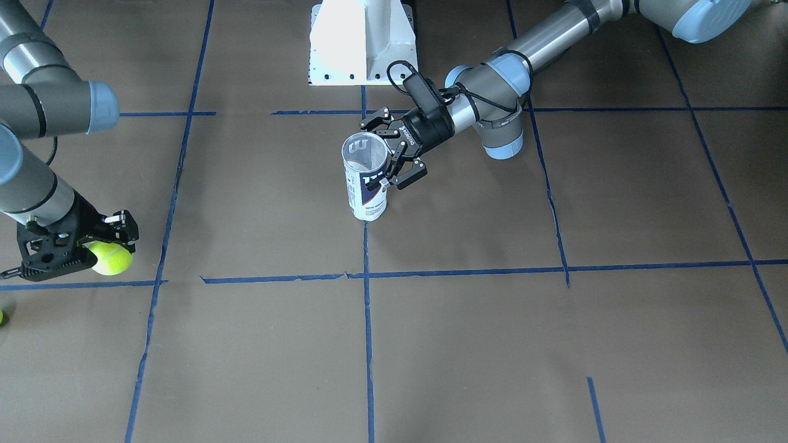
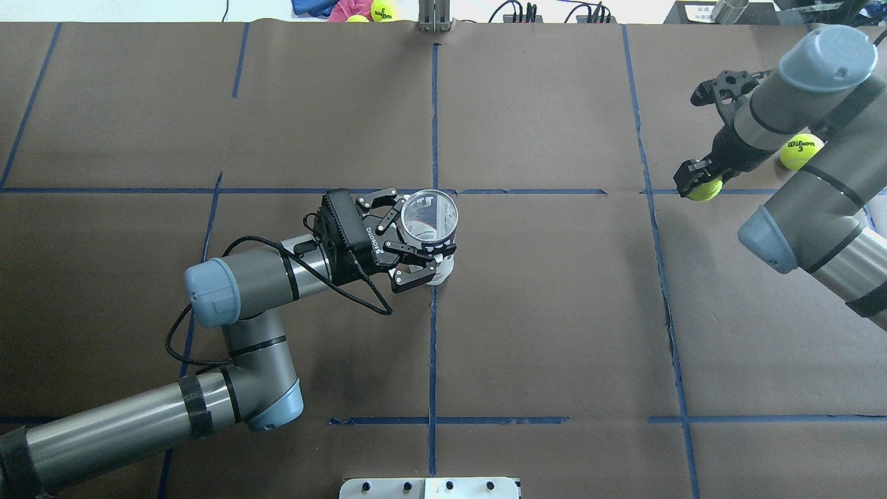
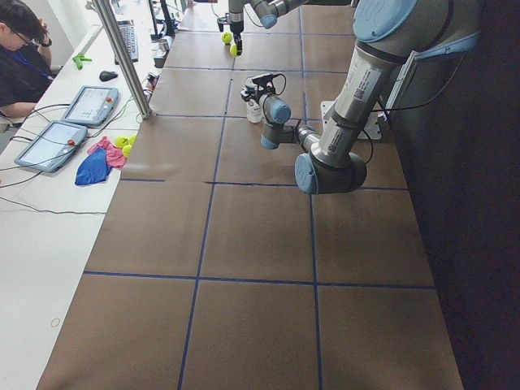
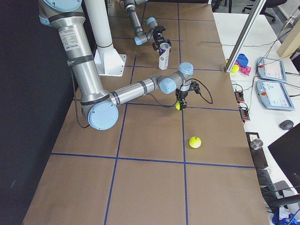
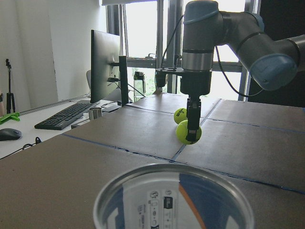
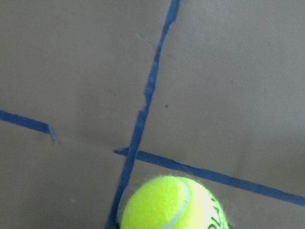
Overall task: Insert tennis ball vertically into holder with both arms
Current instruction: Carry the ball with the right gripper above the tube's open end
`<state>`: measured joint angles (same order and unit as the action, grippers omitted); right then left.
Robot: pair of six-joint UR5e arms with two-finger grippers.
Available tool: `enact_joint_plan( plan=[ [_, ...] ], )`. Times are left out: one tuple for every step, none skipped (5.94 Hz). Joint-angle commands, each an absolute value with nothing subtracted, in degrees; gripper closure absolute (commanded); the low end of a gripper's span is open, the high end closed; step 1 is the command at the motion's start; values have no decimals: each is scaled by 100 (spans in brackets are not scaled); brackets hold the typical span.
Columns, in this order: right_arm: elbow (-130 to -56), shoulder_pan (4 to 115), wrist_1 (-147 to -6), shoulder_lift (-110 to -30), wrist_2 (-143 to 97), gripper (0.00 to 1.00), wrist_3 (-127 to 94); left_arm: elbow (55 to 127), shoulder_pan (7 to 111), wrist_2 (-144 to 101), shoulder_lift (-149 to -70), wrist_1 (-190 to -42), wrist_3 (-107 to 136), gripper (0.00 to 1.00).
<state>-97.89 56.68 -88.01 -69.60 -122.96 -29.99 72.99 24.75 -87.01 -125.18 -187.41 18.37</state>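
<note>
The holder [image 1: 366,178], a clear can with a white and navy label, stands upright near the table's middle, open end up. My left gripper [image 1: 394,163] is shut on its upper part from the side; the can's rim fills the bottom of the left wrist view [image 5: 174,200]. My right gripper [image 2: 701,181] is shut on a yellow-green tennis ball [image 2: 705,188] far to the right, pointing down, with the ball close to the table. The ball also shows in the front view [image 1: 111,258] and the right wrist view [image 6: 174,205].
A second tennis ball [image 2: 802,151] lies loose on the table beside the right arm. The white pedestal base [image 1: 362,43] stands behind the holder. Blue tape lines cross the brown table. Tablets, cloths and more balls lie on the side desk [image 3: 97,154].
</note>
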Motion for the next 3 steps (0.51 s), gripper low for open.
enact_joint_plan(
  plan=[
    [-10903, 5643, -9728, -6444, -12427, 89, -4072, 7295, 2461, -8701, -12507, -18764, 1837, 14],
    [-11229, 5469, -9747, -6199, -12506, 89, -4870, 7304, 2470, -8701, -12498, -18765, 1837, 14],
    [-11380, 5241, -9756, -5900, -12507, 89, -5591, 7295, 2461, -8701, -12489, -18765, 1837, 14]
  ],
)
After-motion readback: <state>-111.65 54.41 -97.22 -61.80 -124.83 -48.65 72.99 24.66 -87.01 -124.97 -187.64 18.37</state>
